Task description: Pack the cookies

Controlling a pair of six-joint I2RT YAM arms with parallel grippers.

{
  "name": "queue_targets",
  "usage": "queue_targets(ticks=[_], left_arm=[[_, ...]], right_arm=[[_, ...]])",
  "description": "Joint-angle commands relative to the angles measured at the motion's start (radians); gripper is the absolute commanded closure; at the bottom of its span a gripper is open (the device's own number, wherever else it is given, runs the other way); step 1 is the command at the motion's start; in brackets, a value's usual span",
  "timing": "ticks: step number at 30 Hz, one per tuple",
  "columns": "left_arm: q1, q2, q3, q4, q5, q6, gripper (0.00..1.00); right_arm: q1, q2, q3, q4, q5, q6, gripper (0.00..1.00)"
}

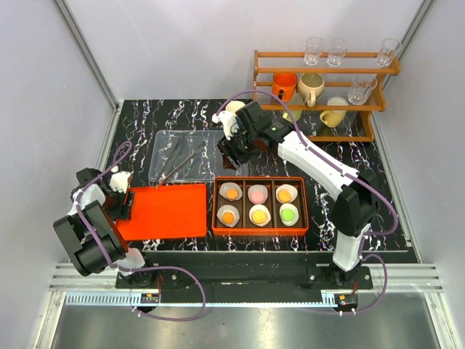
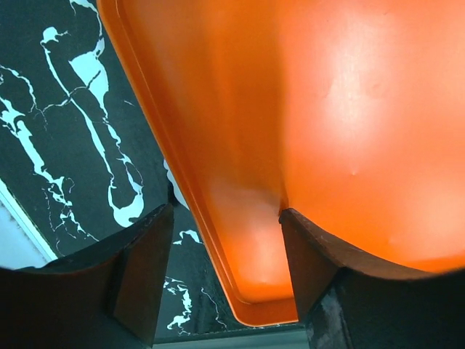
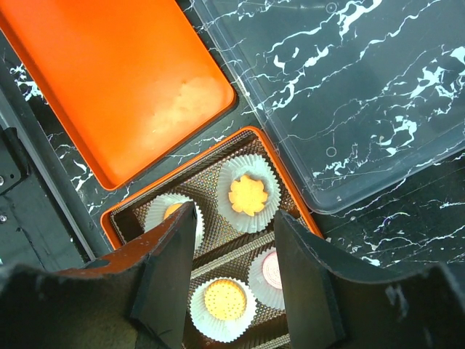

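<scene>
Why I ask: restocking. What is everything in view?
cookies: six; four orange-yellow, one pink, one green; boxed singly
paper liners: six, white, in the box compartments
box: one, orange, front centre
lid: one, orange, left of the box
clear tray: one, transparent, behind the lid
tongs: one, metal, on the clear tray
rack: one, wooden, back right
glasses: four, clear, on the rack
mugs: at least three; orange, cream, yellow; on the rack
table: one, black marble
left fingers: two, dark, astride the lid's left edge
right fingers: two, dark, open above the box

The marbled table (image 1: pixel 138 116) bears an orange tray (image 1: pixel 163 211), partitioned box (image 1: pixel 260 232), clear tray (image 1: pixel 163 145) and wooden rack (image 1: pixel 327 72).
</scene>
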Motion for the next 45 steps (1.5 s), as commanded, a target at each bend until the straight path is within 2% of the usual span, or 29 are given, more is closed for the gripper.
queue_targets(ticks=[1, 7, 14, 21, 27, 31, 33, 35, 45], left_arm=[[0.008, 0.024, 0.019, 0.049, -0.015, 0.032, 0.38], [0.033, 0.066, 0.033, 0.047, -0.012, 0.057, 0.43], [0.071, 0.118, 0.041, 0.060, -0.022, 0.084, 0.53], [0.070, 0.121, 0.013, 0.075, -0.034, 0.098, 0.74], [0.070, 0.124, -0.016, 0.090, -0.037, 0.113, 0.78], [0.071, 0.130, -0.036, 0.106, -0.057, 0.132, 0.85], [0.071, 0.126, -0.053, 0.113, -0.072, 0.149, 0.96], [0.071, 0.112, -0.067, 0.116, -0.075, 0.159, 1.00], [0.070, 0.014, -0.045, 0.023, -0.049, 0.195, 1.00]], right_arm=[[0.007, -0.005, 0.019, 0.015, 0.018, 0.001, 0.45], [0.008, -0.008, -0.007, 0.029, 0.015, 0.010, 0.45], [0.007, -0.008, -0.021, 0.035, 0.016, 0.014, 0.45], [0.007, 0.001, -0.020, 0.038, 0.016, 0.021, 0.46], [0.007, 0.004, -0.014, 0.033, 0.021, 0.024, 0.46], [0.008, 0.001, -0.018, 0.032, 0.024, 0.024, 0.46], [0.008, -0.005, -0.024, 0.029, 0.029, 0.024, 0.46], [0.007, -0.008, -0.029, 0.030, 0.033, 0.022, 0.46], [0.008, -0.008, -0.036, 0.032, 0.033, 0.024, 0.46]])
